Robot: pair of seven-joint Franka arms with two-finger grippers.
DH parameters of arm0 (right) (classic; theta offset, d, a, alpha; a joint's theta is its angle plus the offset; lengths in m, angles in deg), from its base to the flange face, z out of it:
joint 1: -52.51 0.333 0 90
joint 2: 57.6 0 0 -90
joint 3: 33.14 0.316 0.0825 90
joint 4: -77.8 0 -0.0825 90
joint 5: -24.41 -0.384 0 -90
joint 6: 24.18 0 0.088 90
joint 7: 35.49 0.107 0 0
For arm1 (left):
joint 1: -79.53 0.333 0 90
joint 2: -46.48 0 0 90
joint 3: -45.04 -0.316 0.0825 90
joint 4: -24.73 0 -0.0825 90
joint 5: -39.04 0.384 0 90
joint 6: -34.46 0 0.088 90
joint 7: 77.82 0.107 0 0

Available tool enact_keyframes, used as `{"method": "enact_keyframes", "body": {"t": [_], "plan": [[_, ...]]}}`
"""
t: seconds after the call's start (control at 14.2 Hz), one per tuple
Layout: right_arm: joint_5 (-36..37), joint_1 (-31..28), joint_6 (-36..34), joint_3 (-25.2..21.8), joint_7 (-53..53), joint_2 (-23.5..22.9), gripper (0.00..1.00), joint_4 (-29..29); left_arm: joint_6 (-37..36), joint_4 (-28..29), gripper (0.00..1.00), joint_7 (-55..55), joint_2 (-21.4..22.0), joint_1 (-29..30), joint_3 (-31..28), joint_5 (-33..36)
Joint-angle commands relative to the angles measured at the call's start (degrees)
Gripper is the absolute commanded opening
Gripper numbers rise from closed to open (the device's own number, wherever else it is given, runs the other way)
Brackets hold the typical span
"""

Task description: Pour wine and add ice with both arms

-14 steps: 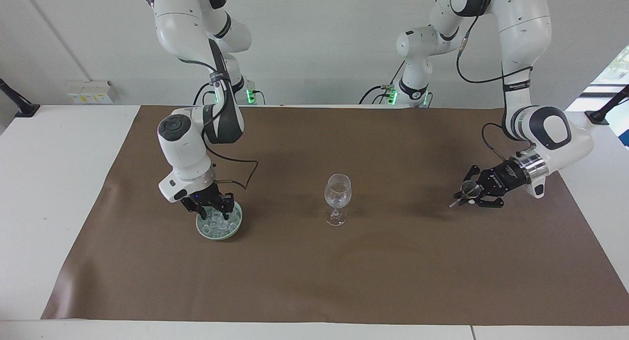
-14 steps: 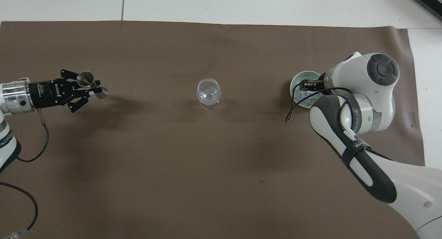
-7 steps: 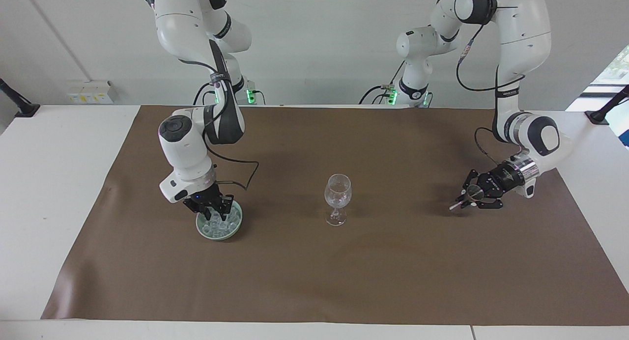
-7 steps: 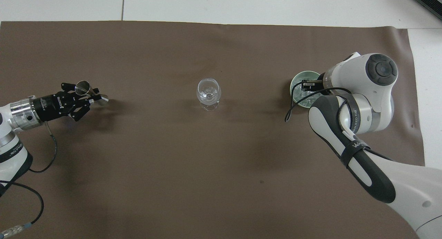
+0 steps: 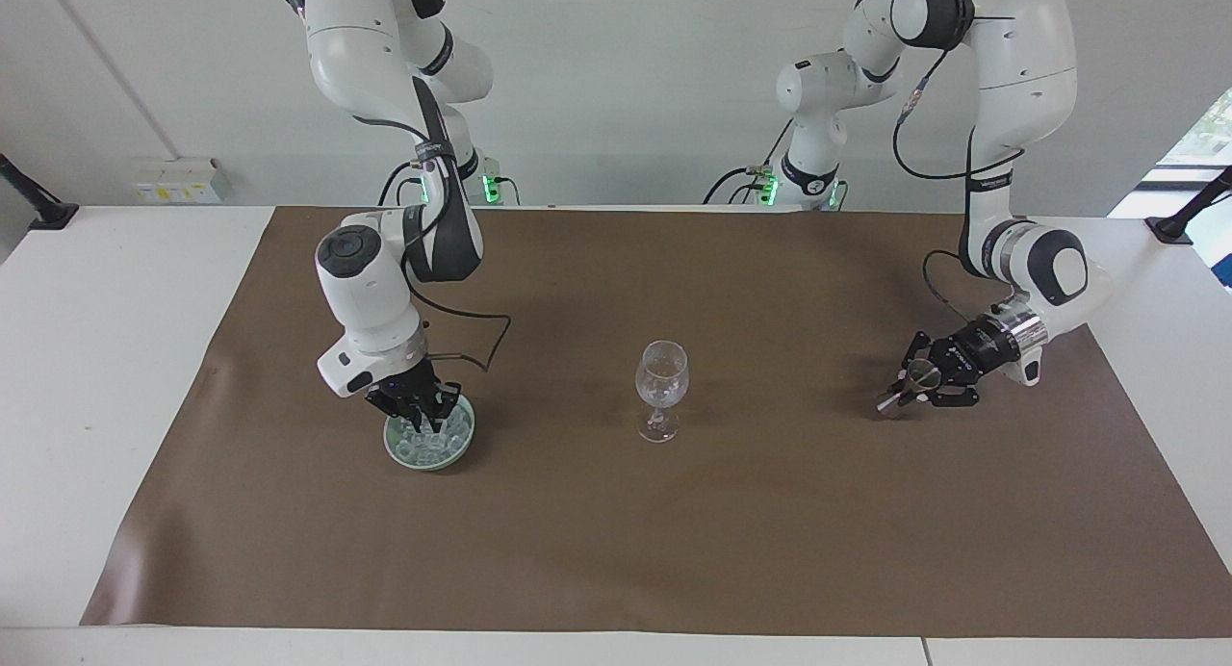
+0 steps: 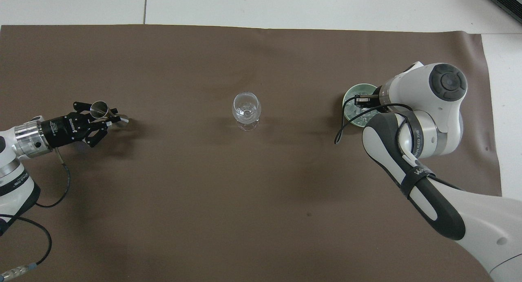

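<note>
Brown paper mat (image 5: 616, 541) covers most of the white table (image 5: 106, 358).

Wine glass (image 5: 661, 389) stands upright near the middle of the mat, bowl clear, apart from both grippers.

Pale green dish (image 5: 428, 447) sits toward the right arm's end of the table. Ice (image 5: 433, 437), a heap of small clear cubes, lies in it.

Right gripper (image 5: 422, 418) points straight down into the dish, fingertips drawn together among the cubes. Whether a cube is caught between them cannot be told. In the overhead view the arm's wrist covers much of the dish (image 6: 351, 95); only some ice (image 6: 364, 118) shows there.

Left gripper (image 5: 919, 389) is low over the mat toward the left arm's end of the table, lying nearly level and pointing toward the glass. Its fingers are clamped on a small metal measuring cup (image 5: 914, 379), a double-cone jigger held tilted, one mouth up and the other end close to the mat. Overhead, the same left gripper (image 6: 102, 118) and cup (image 6: 100, 109) show well apart from the wine glass (image 6: 246, 111).
</note>
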Motion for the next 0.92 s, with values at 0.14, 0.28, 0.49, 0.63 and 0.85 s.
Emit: {"method": "enact_keyframes", "body": {"t": [0.14, 0.28, 0.49, 0.63, 0.85], "plan": [[2.71, 0.17, -1.39, -0.06, 1.84, -0.42, 0.0, 1.11, 1.2, 1.06, 0.0, 1.75, 0.0, 0.19, -0.42, -1.44], [3.68, -0.18, -6.98, -0.15, 1.84, 0.45, 0.0, 4.96, 2.43, 1.06, 0.0, 1.75, -0.35, 0.01, -0.42, -1.53], [2.46, 0.17, -18.5, 0.64, 2.1, 3.96, 0.0, 13.04, 3.23, 1.06, 0.0, 1.66, -0.44, -0.16, -0.42, -1.44], [0.87, 0.17, -19.76, 5.02, 7.26, 5.29, 0.0, 15.08, 3.76, 1.06, 0.0, 1.66, -0.62, -0.25, -0.41, -1.44], [0.35, 0.17, -17.84, 10.21, 10.27, 4.76, 0.0, 16.83, 3.85, 0.98, 0.0, 1.49, -0.8, -0.25, -0.42, -1.36]]}}
